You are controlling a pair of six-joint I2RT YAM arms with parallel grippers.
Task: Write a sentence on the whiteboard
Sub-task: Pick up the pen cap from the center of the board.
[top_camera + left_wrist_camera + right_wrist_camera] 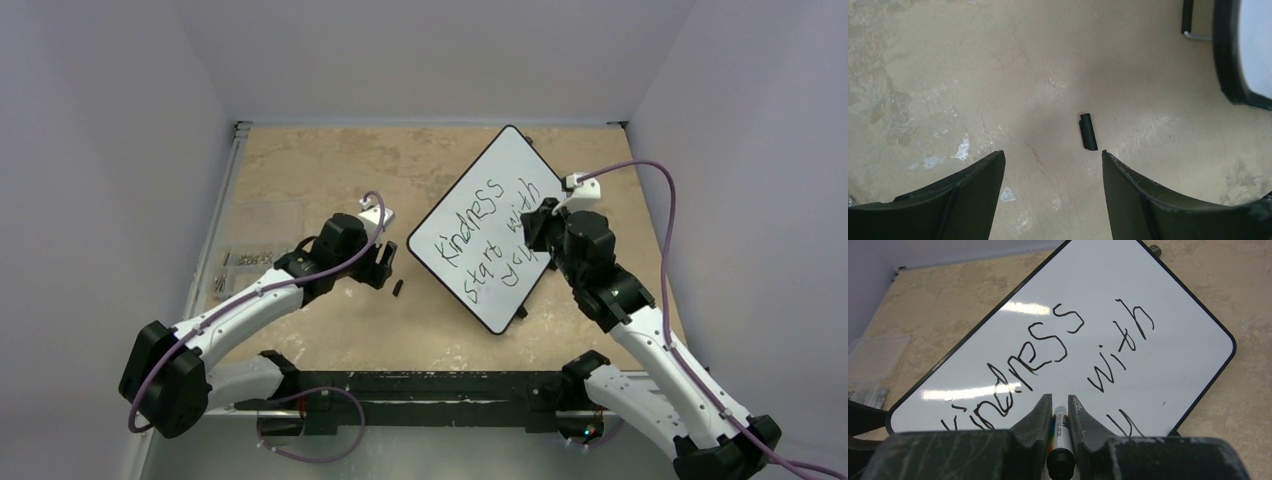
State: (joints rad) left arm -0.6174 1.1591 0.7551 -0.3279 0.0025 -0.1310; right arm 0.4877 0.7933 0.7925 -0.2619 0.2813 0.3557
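Note:
The whiteboard (520, 170) lies tilted on the table, right of centre. The sentence (490, 232) on it reads "Kindness start with", and a third line begins below it with a "y" (1126, 423). My right gripper (1060, 398) is shut on a white marker (1060, 432) with a black end, and it hovers over the whiteboard (1173, 355) near its lower right edge. In the top view the right gripper (541, 228) sits at the board's right side. My left gripper (1053, 153) is open above bare table with nothing between its fingers. A small black marker cap (1088, 132) lies just ahead of it.
A clear plastic box with small metal parts (243, 262) sits at the table's left edge. The cap (398, 288) lies between the left gripper (383, 266) and the board's near corner. The board's black rim (1224, 60) and a stand foot (1188, 17) show at upper right in the left wrist view.

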